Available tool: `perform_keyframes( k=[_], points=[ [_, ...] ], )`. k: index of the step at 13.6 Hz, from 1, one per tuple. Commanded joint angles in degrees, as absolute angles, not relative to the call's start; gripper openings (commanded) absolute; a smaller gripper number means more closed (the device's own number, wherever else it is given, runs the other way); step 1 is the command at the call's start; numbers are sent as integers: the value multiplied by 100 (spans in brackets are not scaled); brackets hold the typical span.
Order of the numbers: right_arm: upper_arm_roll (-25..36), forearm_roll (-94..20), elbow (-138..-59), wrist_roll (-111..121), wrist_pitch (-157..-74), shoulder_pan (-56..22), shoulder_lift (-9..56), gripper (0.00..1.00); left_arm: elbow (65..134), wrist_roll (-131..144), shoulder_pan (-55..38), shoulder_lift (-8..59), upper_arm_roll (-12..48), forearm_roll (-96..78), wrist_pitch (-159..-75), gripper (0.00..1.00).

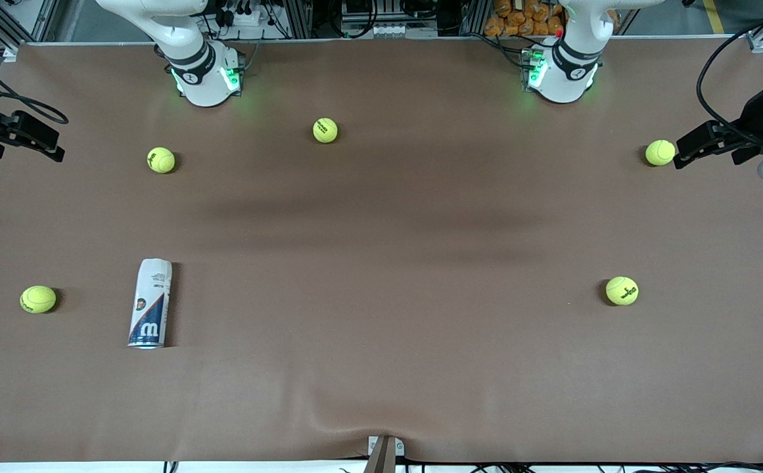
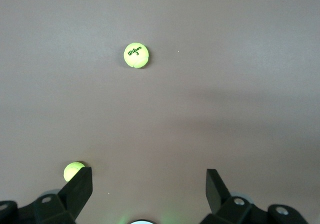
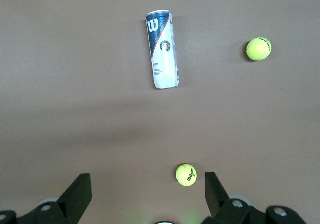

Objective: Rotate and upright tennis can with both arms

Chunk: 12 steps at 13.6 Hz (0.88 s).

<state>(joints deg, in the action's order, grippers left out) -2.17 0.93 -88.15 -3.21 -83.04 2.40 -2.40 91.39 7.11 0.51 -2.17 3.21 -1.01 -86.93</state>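
The tennis can (image 1: 150,302) lies on its side on the brown table, toward the right arm's end. Its dark blue "W" end points at the front camera and its white end points toward the bases. In the right wrist view the tennis can (image 3: 162,49) lies well off from my right gripper (image 3: 147,179), which hangs open and empty high over the table. My left gripper (image 2: 148,176) also hangs open and empty high over its own end, with no can in its view. Both grippers show in the front view, besides the arms' white bases (image 1: 204,72) (image 1: 562,72).
Several yellow tennis balls lie scattered: beside the can (image 1: 38,299), near the right base (image 1: 161,159), mid-table (image 1: 325,130), and toward the left arm's end (image 1: 622,290) (image 1: 660,152). My black grippers reach in at both table ends (image 1: 20,135) (image 1: 716,141). The cloth wrinkles (image 1: 355,414) near the front edge.
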Motion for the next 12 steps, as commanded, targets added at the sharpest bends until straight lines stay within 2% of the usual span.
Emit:
perform_keyframes(
  k=[1,12],
  points=[
    [-264,105,-8833,-255,-8350,308,-229,100,9158,817,70,-290,352,-79,-8640,100],
    [-264,105,-8833,-255,-8358,308,-132,100,9167,817,79,-290,343,-79,-8631,100]
  ],
)
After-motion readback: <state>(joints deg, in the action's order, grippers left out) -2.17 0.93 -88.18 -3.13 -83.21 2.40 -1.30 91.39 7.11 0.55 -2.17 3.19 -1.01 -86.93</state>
